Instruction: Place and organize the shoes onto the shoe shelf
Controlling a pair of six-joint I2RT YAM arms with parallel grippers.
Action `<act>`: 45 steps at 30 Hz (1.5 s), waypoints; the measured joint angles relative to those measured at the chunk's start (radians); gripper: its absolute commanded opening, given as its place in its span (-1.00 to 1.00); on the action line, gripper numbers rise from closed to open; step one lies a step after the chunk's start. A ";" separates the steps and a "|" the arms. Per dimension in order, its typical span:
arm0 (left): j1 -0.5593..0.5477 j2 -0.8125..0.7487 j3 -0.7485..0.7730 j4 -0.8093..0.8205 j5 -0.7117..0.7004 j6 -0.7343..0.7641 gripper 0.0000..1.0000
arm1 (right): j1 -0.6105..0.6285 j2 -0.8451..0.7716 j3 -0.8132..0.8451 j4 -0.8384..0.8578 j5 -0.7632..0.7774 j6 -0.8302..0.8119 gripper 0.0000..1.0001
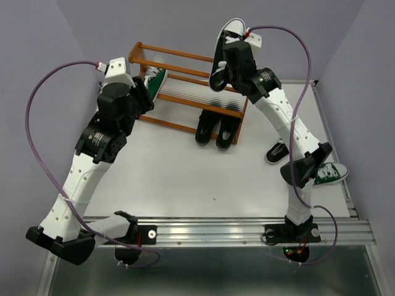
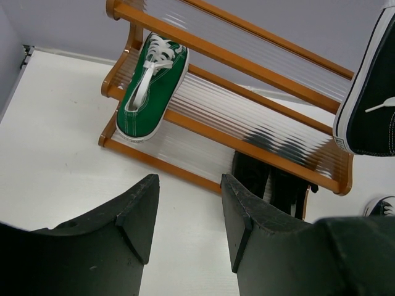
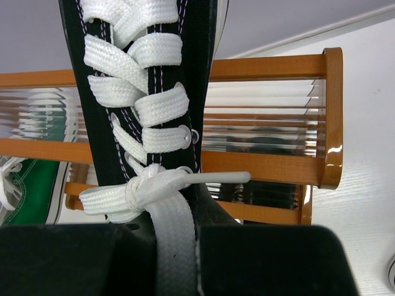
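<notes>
The shoe shelf (image 1: 185, 86) stands at the back of the table, an orange-brown frame with clear plastic rods. One green sneaker (image 2: 151, 86) lies on the rods at its left end, toe toward the back. My left gripper (image 2: 188, 216) hangs open and empty in front of that end, above the table. My right gripper (image 3: 176, 246) is shut on the heel end of a black sneaker (image 3: 142, 92) with white laces. It holds the sneaker, toe up, above the shelf's right end (image 1: 223, 46). Two plain black shoes (image 1: 216, 131) sit on the table under the shelf's right end.
A second black sneaker (image 1: 276, 151) and a second green sneaker (image 1: 331, 174) lie on the table at the right, partly hidden by my right arm. Purple cables loop from both wrists. A metal rail (image 1: 216, 229) runs along the near edge.
</notes>
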 measured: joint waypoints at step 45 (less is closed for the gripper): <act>0.013 -0.010 -0.037 0.002 0.008 0.000 0.11 | -0.033 -0.231 -0.140 0.103 0.099 -0.053 0.63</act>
